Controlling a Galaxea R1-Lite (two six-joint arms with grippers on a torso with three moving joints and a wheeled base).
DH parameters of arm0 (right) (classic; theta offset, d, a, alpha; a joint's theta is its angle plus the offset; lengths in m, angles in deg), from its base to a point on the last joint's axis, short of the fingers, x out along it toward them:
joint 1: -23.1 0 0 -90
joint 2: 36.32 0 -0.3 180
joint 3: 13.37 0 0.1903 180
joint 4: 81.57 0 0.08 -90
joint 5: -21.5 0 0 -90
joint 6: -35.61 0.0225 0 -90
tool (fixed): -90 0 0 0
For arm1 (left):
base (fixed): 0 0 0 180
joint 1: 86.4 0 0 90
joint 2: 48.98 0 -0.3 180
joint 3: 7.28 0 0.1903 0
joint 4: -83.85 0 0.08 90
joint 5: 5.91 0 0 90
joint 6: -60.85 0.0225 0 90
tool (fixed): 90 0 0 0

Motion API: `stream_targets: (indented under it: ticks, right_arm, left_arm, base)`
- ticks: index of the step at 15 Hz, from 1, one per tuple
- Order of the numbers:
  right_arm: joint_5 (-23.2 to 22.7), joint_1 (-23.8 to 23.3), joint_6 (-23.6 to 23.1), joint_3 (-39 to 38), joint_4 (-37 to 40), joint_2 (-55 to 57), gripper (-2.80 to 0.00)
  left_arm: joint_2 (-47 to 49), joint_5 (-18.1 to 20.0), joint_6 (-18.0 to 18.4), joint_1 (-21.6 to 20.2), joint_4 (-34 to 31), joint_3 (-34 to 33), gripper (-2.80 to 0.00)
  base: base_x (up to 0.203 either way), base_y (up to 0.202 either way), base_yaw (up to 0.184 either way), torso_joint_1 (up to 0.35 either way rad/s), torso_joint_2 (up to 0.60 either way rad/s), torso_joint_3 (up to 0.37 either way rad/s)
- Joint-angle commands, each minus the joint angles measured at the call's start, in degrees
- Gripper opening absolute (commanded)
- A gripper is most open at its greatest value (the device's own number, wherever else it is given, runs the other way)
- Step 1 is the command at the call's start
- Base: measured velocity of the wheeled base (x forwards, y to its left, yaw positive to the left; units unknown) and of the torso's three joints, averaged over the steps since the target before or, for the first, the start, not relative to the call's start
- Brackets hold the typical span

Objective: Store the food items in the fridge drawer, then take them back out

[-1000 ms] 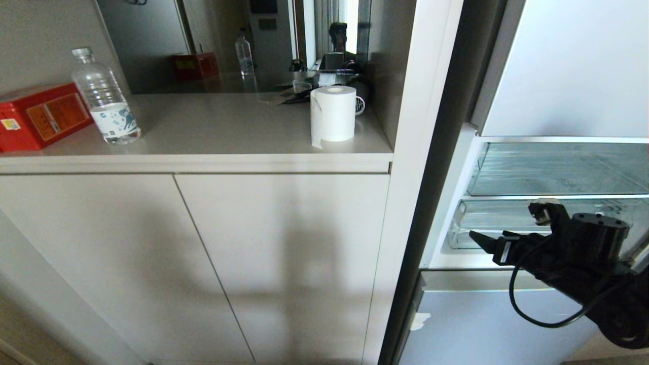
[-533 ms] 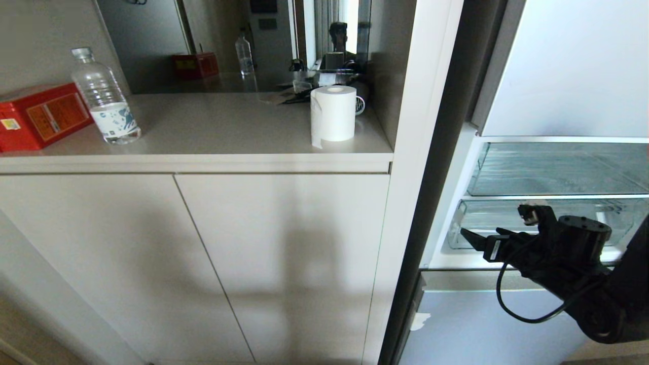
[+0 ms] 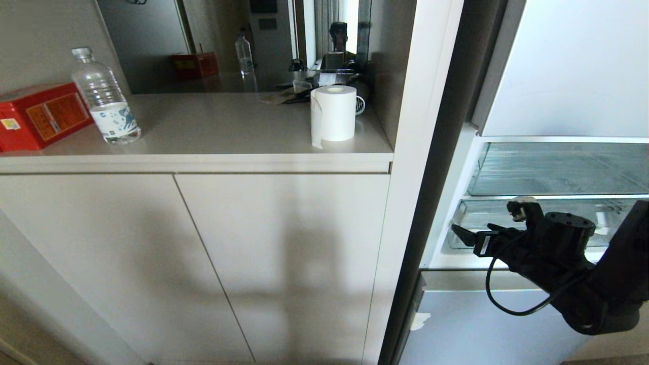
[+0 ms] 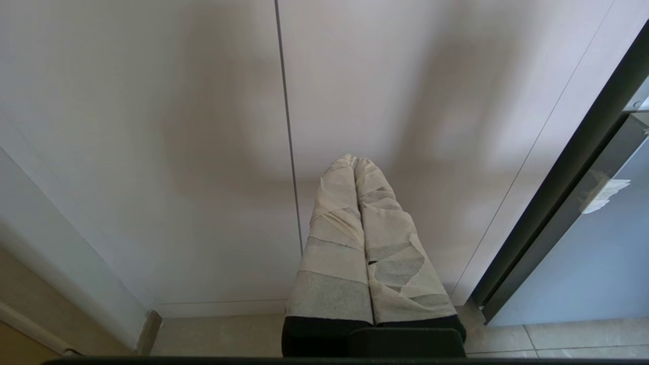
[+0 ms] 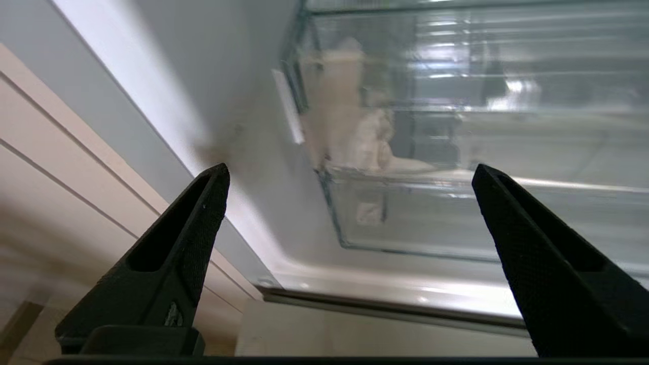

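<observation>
Your right gripper (image 5: pixel 350 213) is hovering spread wide and empty, pointing at the fridge drawer (image 5: pixel 456 213) just ahead, whose long front lip is running crosswise.

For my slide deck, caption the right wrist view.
Open right gripper faces the clear fridge drawer, nothing held.

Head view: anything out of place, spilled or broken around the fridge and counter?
Nothing spilled or broken. The water bottle and paper roll stand upright on the counter. One oddity: no food shows anywhere, and the clear fridge drawer has something pale and crumpled in it. The right gripper is in front of it, open.
</observation>
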Motion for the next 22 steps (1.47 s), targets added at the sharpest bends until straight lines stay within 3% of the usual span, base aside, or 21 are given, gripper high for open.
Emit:
stream_targets:
  ticks: [1, 15, 16, 22]
  right_arm:
    - [0.1, 0.5, 0.1, 0.8, -0.5, 0.2, 0.0]
    - [2.4, 1.0, 0.1, 5.3, -0.5, 3.6, 0.0]
    - [2.4, 1.0, 0.1, 5.3, -0.5, 3.6, -2.8]
    - [2.7, 4.6, -0.1, 5.6, -0.5, 3.5, -2.8]
  left_arm:
    - [0.0, 0.0, 0.0, 0.0, 0.0, 0.0, -2.8]
    - [0.0, 0.0, 0.0, 0.0, 0.0, 0.0, -2.8]
    - [0.0, 0.0, 0.0, 0.0, 0.0, 0.0, -2.8]
    - [0.0, 0.0, 0.0, 0.0, 0.0, 0.0, -2.8]
  base:
    - [0.0, 0.0, 0.0, 0.0, 0.0, 0.0]
    - [0.0, 0.0, 0.0, 0.0, 0.0, 0.0]
    - [0.0, 0.0, 0.0, 0.0, 0.0, 0.0]
    - [0.0, 0.0, 0.0, 0.0, 0.0, 0.0]
